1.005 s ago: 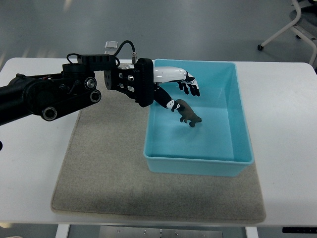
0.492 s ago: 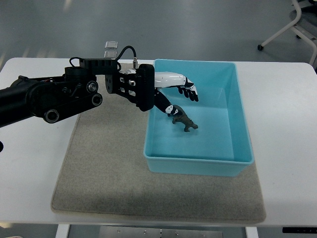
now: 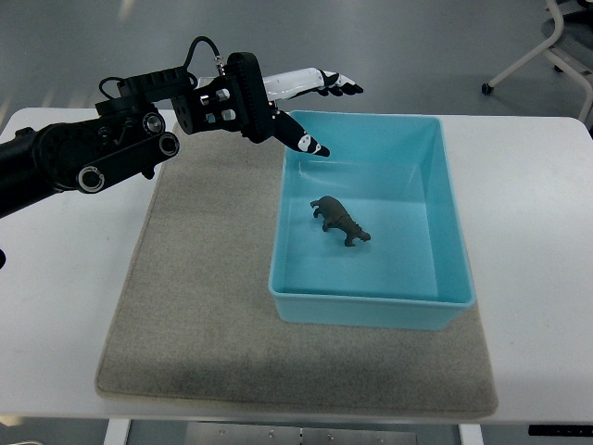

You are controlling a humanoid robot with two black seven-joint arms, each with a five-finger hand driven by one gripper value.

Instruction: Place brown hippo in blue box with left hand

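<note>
The brown hippo (image 3: 340, 221) stands on the floor of the blue box (image 3: 443, 199), left of its middle, with nothing touching it. My left hand (image 3: 320, 107) hovers above the box's far left corner, raised well clear of the hippo. Its fingers (image 3: 339, 85) are stretched out and its thumb (image 3: 306, 143) points down toward the box; it is open and holds nothing. The black left arm (image 3: 93, 162) reaches in from the left edge over the white table. No right arm shows.
The blue box sits on a grey felt mat (image 3: 204, 306) on the white table (image 3: 528, 278). Office chair legs (image 3: 556, 56) show at the far right, beyond the table. A small clear object (image 3: 208, 85) lies at the table's far edge.
The left hand let go of the hippo, which now stands on the box floor. The hand then rose and drew back toward the far left corner, fingers spread.
</note>
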